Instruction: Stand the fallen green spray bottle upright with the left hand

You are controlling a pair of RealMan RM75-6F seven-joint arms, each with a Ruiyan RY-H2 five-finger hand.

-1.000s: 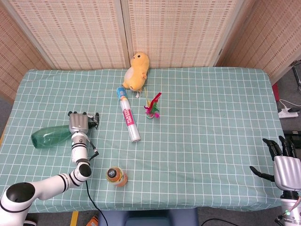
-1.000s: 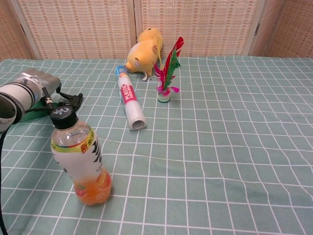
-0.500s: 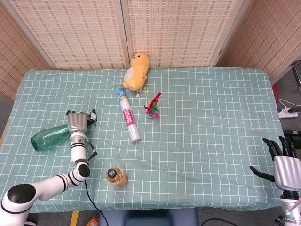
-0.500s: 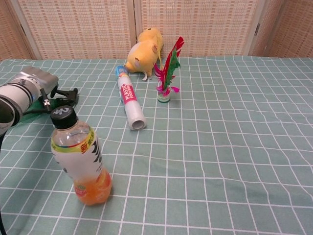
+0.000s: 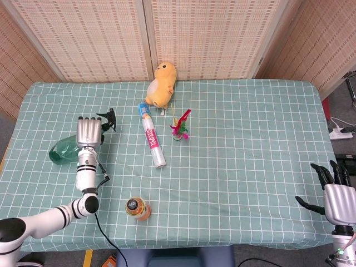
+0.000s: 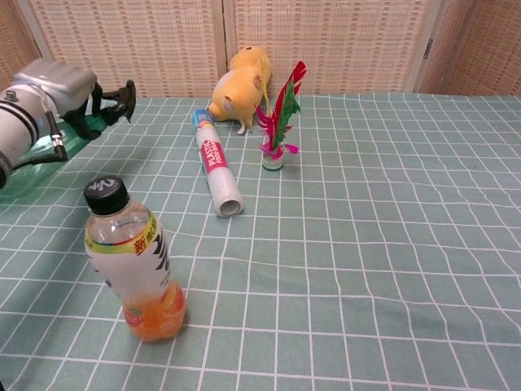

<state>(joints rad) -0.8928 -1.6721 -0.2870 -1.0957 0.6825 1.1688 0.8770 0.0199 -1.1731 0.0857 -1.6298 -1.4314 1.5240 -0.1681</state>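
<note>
My left hand [image 5: 89, 132] grips the green spray bottle [image 5: 60, 152] near its neck, at the left side of the table. The bottle is tilted, its black nozzle [image 5: 107, 119] raised and pointing away from me, its base low by the cloth. In the chest view the left hand [image 6: 55, 86] sits high at the left edge, with the nozzle [image 6: 120, 93] sticking out past it and the green spray bottle's body [image 6: 28, 165] below the wrist. My right hand [image 5: 336, 198] hangs off the table's near right corner, fingers apart, holding nothing.
An orange drink bottle [image 5: 137, 208] [image 6: 135, 262] stands near the front edge, just right of my left forearm. A plastic-wrap roll [image 5: 152, 134] lies mid-table, with a feather shuttlecock [image 5: 179, 127] beside it and a yellow plush toy [image 5: 161, 84] behind.
My left hand has lifted the bottle's nozzle end up and away from me. The bottle has gone from lying flat to tilted. The right hand has stayed still.
</note>
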